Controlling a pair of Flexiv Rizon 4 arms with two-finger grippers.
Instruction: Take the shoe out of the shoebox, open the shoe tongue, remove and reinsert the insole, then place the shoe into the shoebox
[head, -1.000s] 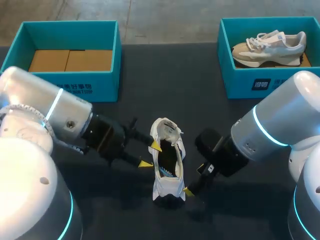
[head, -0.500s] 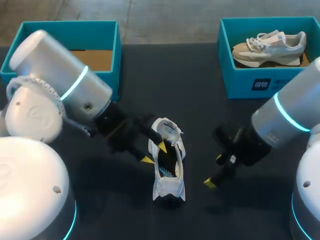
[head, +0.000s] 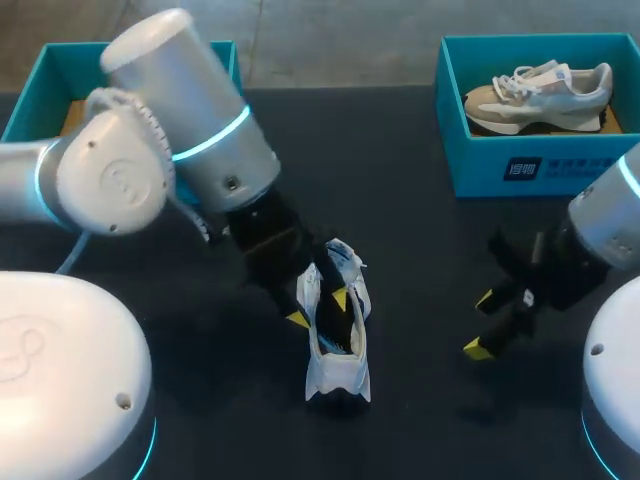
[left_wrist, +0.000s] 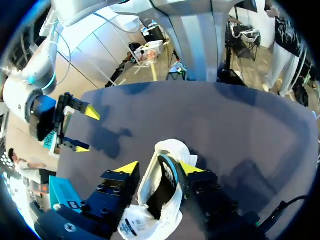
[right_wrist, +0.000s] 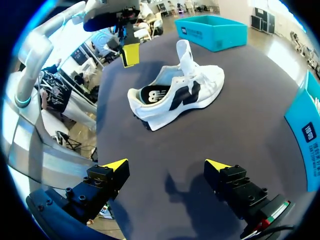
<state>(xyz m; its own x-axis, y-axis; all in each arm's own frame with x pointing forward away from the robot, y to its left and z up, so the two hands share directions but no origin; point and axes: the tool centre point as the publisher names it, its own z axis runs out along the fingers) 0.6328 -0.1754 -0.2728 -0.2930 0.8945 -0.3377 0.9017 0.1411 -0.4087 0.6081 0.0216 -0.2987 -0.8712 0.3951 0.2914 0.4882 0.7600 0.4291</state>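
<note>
A white shoe (head: 335, 370) with a dark side logo lies on the black table (head: 420, 250), heel toward the near edge and tongue (head: 343, 262) raised. My left gripper (head: 318, 308) comes down on it from the left. It is open, with both yellow tips still above the shoe. In the left wrist view the shoe (left_wrist: 167, 155) sits between the fingers of that gripper (left_wrist: 158, 168). My right gripper (head: 481, 323) hangs open and empty to the right of the shoe. The right wrist view has the shoe (right_wrist: 175, 92) well ahead of that gripper (right_wrist: 166, 165).
A teal shoebox (head: 70, 47) with a cardboard floor stands at the back left, partly behind my left arm. Another teal box (head: 500, 165) at the back right holds a beige sneaker (head: 540, 90). Bare table lies between the shoe and my right gripper.
My left arm swung up and over, turning its gripper steeply down toward the shoe's opening. My right gripper drew back to the right, away from the heel. The shoe stayed in place.
</note>
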